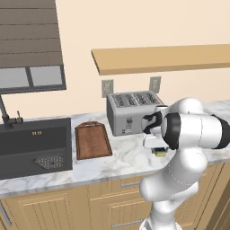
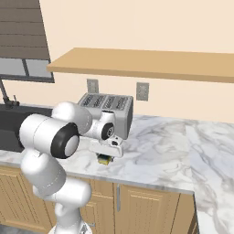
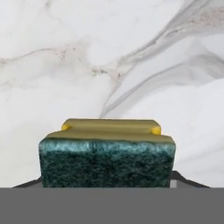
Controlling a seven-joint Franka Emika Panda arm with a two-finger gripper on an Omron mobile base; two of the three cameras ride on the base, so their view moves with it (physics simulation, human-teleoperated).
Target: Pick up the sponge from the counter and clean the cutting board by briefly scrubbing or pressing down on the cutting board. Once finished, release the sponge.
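Sponge (image 3: 107,157) crosswise between jaws

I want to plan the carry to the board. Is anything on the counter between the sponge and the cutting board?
Nothing visible. The sponge sits under the gripper in front of the toaster; bare marble counter runs left to the cutting board. The toaster stands behind that line.

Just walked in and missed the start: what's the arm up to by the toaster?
The white arm's gripper is down over the small yellow sponge with a dark green scrub top on the white-grey marble counter, in front of the silver toaster. Whether it has closed on it is unclear. The reddish-brown wooden cutting board lies untouched beside the dark sink.
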